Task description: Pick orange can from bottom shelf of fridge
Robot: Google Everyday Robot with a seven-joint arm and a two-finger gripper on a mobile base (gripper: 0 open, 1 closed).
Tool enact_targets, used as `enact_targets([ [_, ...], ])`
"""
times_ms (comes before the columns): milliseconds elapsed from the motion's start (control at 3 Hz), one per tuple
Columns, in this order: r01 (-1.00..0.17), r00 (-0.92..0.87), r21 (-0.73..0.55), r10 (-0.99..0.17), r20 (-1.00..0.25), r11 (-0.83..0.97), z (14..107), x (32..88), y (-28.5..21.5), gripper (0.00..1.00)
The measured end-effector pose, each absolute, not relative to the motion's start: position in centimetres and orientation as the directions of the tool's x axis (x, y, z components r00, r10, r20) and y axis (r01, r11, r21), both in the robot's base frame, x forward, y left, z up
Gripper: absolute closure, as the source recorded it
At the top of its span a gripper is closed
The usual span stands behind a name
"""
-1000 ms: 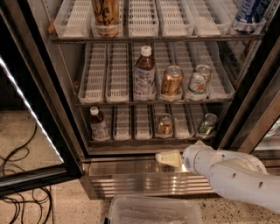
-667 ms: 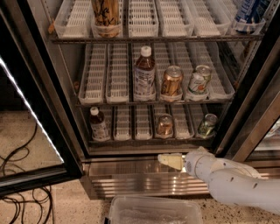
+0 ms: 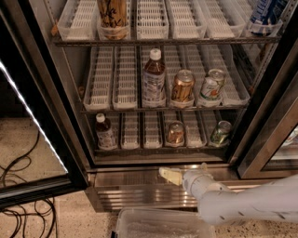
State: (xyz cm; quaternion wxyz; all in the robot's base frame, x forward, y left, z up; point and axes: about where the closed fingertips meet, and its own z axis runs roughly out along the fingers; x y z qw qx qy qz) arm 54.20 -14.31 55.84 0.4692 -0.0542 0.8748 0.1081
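Camera view looks down into the open fridge [image 3: 70, 93], so here's what sits in each rack. The bottom shelf [image 3: 151, 131] has its row of white slotted trays, and the orange can [image 3: 176, 133] stands upright in one of the lanes right of the middle, copper-coloured with a silver top. A small dark bottle [image 3: 105, 132] with a white cap stands in the far-left lane. A green-and-silver can [image 3: 220, 133] stands at the far right end, and the two trays between the bottle and the orange can hold nothing.

One rack up there's a taller brown bottle [image 3: 153, 79] with a white cap. Just beside it is a copper can [image 3: 182, 87], then a white can with an orange-green label [image 3: 212, 86]. On the top rack I can make out a tall tan container [image 3: 113, 16] and something blue and white [image 3: 263, 14] at the right edge, both cut off by the frame.

The gripper [image 3: 168, 175] is outside the fridge, in front of the ribbed steel base [image 3: 139, 197]. It sits below the bottom shelf, well apart from the orange can and holding nothing. Honestly can't tell whether it's open or closed. The white arm [image 3: 251, 204] comes in from the lower right. A clear plastic bin [image 3: 158, 225] sits on the floor just under it, contents unclear.
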Motion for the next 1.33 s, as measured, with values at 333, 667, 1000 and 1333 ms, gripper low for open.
enact_targets([
  [333, -0.17, -0.49, 0.098, 0.002, -0.872, 0.981, 55.7, 55.7, -11.4, 0.0],
  [667, -0.098, -0.441, 0.088, 0.036, -0.897, 0.991, 56.9, 56.7, -13.0, 0.0],
  [1000, -0.098, -0.441, 0.088, 0.036, -0.897, 0.991, 56.9, 56.7, -13.0, 0.0],
  [1333, -0.101, -0.398, 0.089, 0.042, -0.916, 0.991, 57.5, 57.2, -12.8, 0.0],
])
